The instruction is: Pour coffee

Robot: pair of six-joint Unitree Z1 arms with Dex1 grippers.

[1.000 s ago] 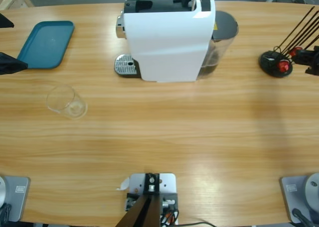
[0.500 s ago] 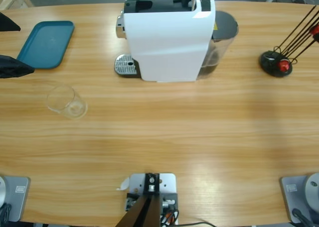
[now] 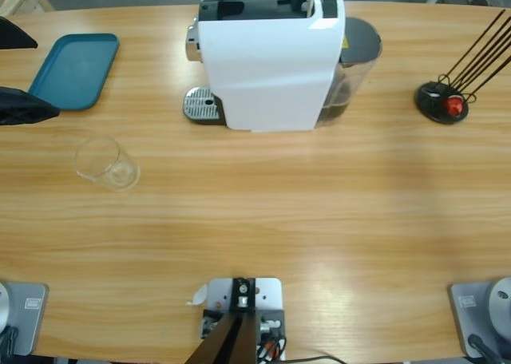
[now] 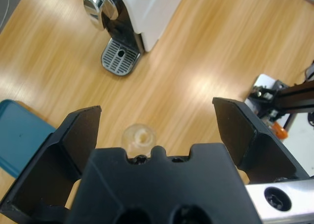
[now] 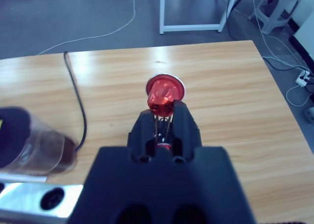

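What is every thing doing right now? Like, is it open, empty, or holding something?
Glass: upright on the table, empty, no coffee in it.
Coffee machine: nothing on its drip grate.
Blue tray: flat, nothing on it.
Black capsule stand: one red capsule at its base.
Left gripper: wide open above the glass, holding nothing.
Right gripper: shut on a red capsule.

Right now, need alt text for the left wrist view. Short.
The left gripper hangs with its black jaws spread wide above the wooden table, an empty clear glass tumbler standing between them far below. Beyond stands a white coffee machine with a chrome spout and perforated metal drip tray; a teal plastic tray lies at the left edge.
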